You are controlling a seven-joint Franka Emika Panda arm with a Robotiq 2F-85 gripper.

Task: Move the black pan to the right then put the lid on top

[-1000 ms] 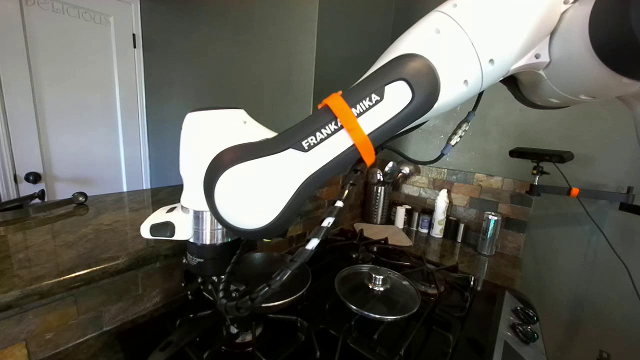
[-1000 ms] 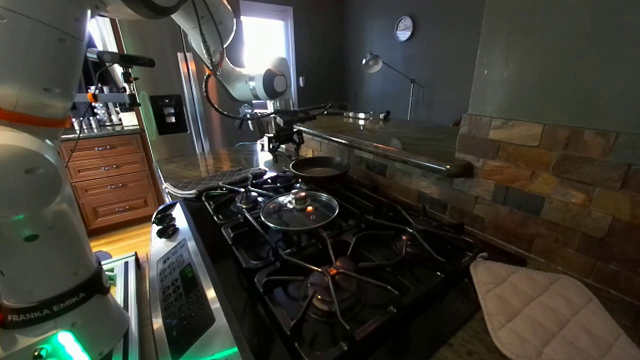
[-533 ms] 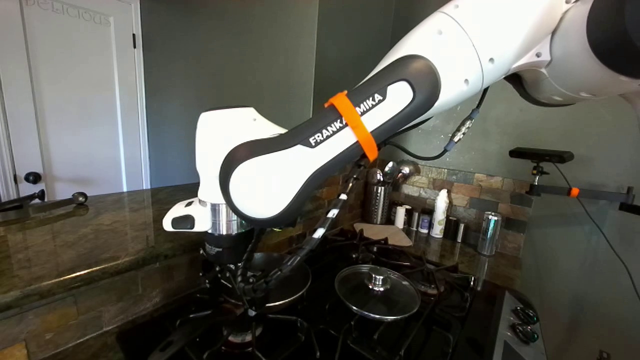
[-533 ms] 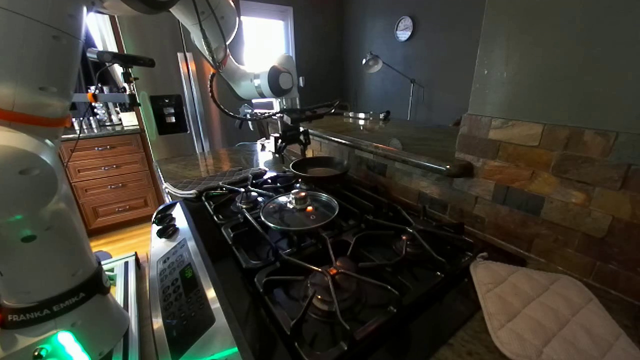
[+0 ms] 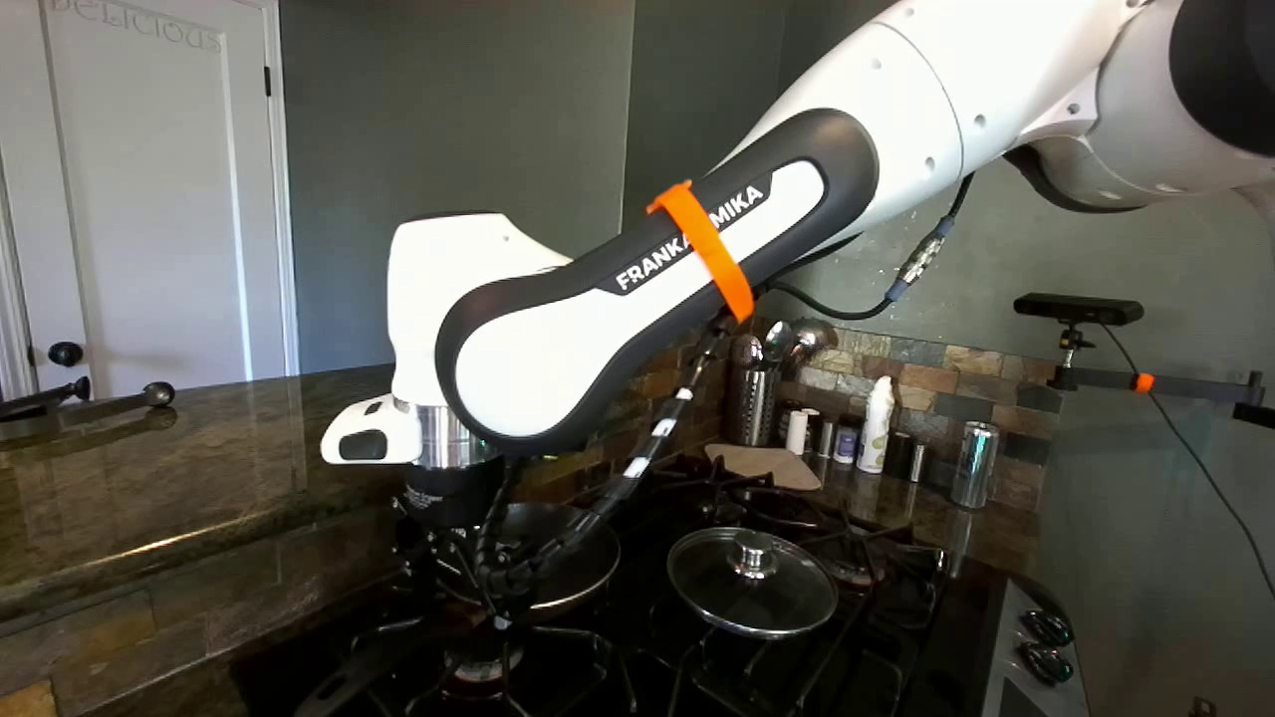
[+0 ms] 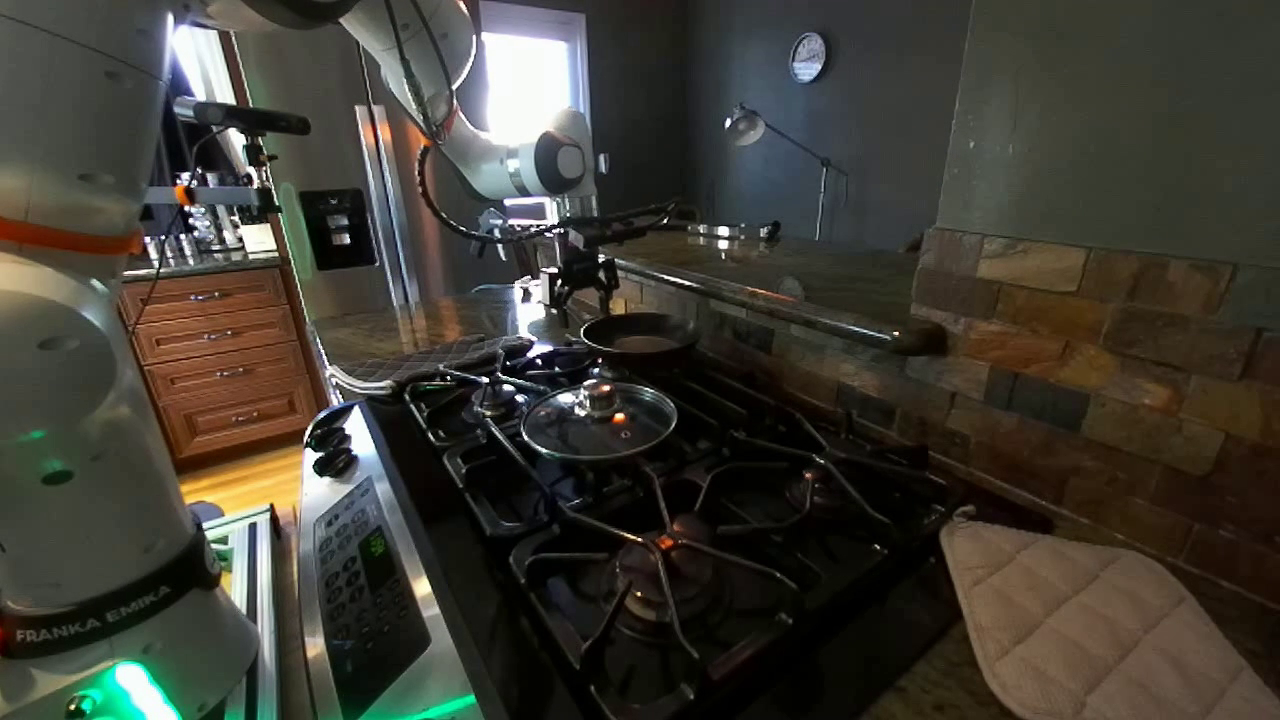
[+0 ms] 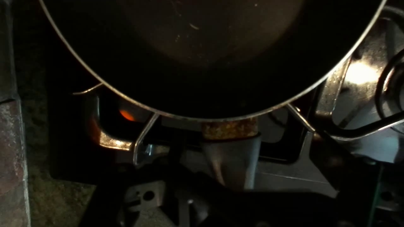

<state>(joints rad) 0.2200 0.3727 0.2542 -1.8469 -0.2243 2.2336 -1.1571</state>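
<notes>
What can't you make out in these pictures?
Gripper: too small and dark in an exterior view to judge contact with the black pan.
Black pan's far side: cut off by the wrist view's top edge.
Handle: lower part hidden by the gripper in the wrist view.
Stove display: digits too small in an exterior view.

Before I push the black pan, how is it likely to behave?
With its even, pale rim, the black pan looks stiff. Its handle juts from one side, so pushing there may swivel it. Wide and shallow, it probably won't tip readily on the grate bars.
</notes>
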